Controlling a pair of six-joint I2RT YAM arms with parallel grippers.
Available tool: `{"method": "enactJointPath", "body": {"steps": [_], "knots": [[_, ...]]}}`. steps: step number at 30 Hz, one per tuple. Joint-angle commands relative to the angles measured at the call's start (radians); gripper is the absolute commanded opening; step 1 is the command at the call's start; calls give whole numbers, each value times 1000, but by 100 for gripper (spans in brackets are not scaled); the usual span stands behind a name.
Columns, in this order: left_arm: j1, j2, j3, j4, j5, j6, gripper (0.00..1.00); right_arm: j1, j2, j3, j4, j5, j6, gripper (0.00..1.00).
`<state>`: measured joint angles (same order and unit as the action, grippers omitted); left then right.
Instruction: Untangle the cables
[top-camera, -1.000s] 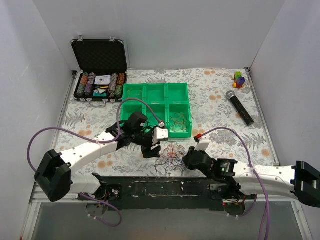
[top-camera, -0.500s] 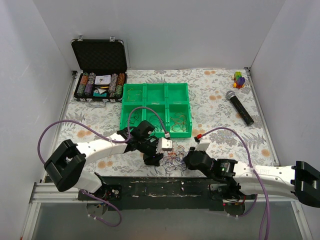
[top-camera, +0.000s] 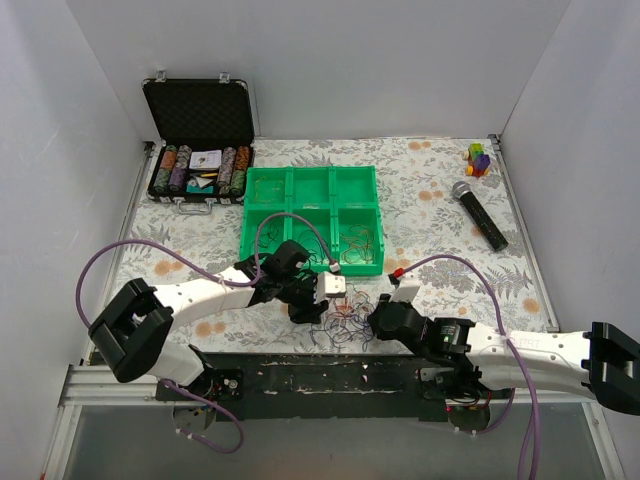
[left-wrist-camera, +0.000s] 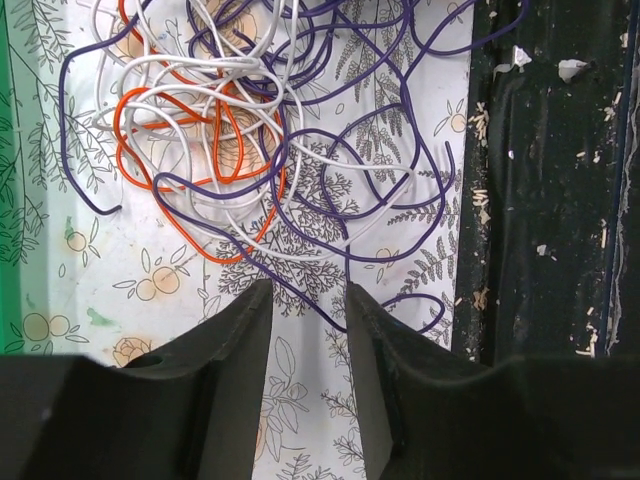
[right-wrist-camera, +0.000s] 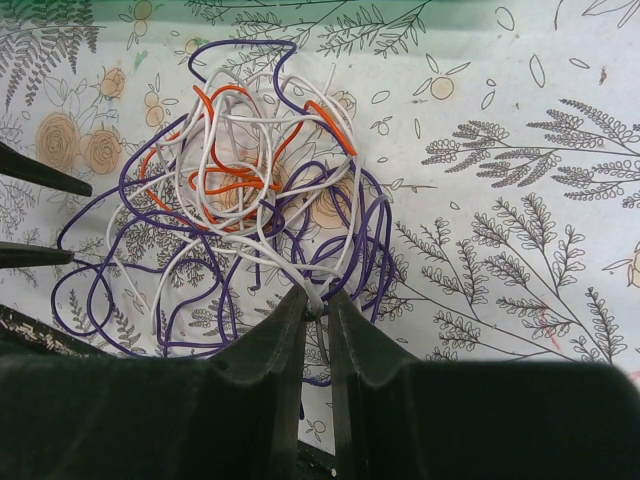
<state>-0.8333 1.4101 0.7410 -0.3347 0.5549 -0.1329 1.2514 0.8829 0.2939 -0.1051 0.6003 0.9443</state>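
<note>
The cables (right-wrist-camera: 255, 190) form one loose knot of white, orange and purple loops. The right gripper (right-wrist-camera: 315, 297) pinches a white strand; the left gripper (left-wrist-camera: 307, 290) has its fingers apart.

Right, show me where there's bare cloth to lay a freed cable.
Bare cloth lies between the green tray and the microphone, and left of the tray, in front of the chip case. The near edge is crowded: the cable tangle sits between the left tool and right tool.

The cables (top-camera: 340, 312) lie on the table (top-camera: 430, 190), just before the tray (top-camera: 310, 170). A case (top-camera: 200, 135) sits behind at left, a microphone (top-camera: 478, 213) well to the right.
</note>
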Motion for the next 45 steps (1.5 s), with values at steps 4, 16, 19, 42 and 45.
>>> {"method": "enactJointPath", "body": {"steps": [4, 16, 19, 42, 45], "knots": [[-3, 10, -6, -24, 30, -11, 26, 6, -15, 27, 13, 42, 13, 22], [-3, -15, 110, -59, -65, -24, 0, 6, -30, 30, 13, 55, -4, 22], [-4, -101, 165, -101, -90, -23, 0, 6, -33, 25, 16, 59, -4, 22], [-3, -323, 659, 54, -443, 75, 0, 6, 28, -53, 96, 3, 7, 22], [-3, -295, 652, 72, -487, 69, 0, 6, 24, -47, 94, 6, 4, 22]]}}
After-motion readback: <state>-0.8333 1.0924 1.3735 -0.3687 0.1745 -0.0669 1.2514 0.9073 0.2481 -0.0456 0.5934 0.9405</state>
